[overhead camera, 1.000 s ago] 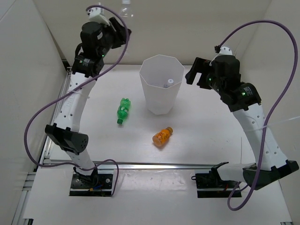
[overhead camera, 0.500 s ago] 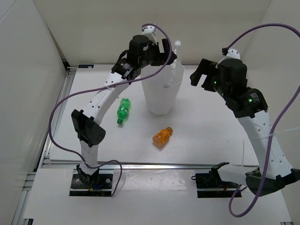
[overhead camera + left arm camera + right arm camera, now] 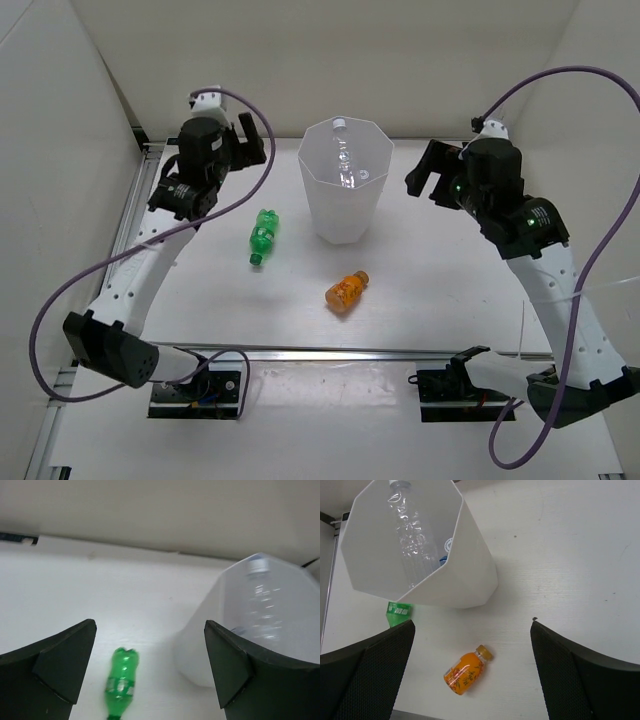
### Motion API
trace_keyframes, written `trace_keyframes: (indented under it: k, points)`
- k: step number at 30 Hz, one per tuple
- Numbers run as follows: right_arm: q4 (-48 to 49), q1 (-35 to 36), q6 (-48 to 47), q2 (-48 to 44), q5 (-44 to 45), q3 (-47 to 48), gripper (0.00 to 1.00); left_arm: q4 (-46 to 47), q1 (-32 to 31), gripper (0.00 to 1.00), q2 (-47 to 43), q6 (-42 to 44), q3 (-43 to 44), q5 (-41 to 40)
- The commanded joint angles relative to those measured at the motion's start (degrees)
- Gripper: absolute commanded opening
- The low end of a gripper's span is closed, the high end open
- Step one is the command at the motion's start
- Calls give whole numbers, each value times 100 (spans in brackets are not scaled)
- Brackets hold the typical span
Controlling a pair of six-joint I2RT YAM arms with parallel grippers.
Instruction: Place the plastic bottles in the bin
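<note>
The left end effector (image 3: 252,142) hangs high over the far-left corner of the desk (image 3: 220,310), jaws wide and holding nothing. Below and to its right the green bottle (image 3: 262,235) lies on its side on the desk, just left of the bin (image 3: 340,215) and apart from it. The bin stands upright in the middle. Inside it a clear bottle (image 3: 345,162) leans against the far wall, its cap near the rim, and something more lies lower down, too hidden to name. The orange bottle (image 3: 347,291) lies on its side nearer the arm bases, in front of the bin. The right end effector (image 3: 422,172) hovers to the right of the bin at about rim height, also wide and empty.

Two bottles are left on the desk, by my reading. Both are round and lying flat, so fingers closing off-centre could push one into a roll instead of gripping it. The bin tapers downward and looks light. An arm brushing its rim could tip it and spill what is inside. Both arms delivering at once could clash above it.
</note>
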Motion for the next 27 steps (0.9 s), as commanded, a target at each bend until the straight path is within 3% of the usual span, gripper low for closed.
trace_keyframes:
  k: [1, 4, 12, 27]
  points:
    - [74, -43, -52, 104, -213, 74, 100, -144, 285, 100, 316, 234, -994, 103]
    - [74, -43, -105, 209, -380, 74, 100, -4, 470, 100, 490, -117, -1485, 349]
    - [249, -43, -52, 209, -574, -250, 100, 182, 532, 100, 1343, 76, -2146, 543]
    - [12, -350, -52, -581, -574, -865, 100, 287, 532, 100, 2345, -161, -2103, 1194]
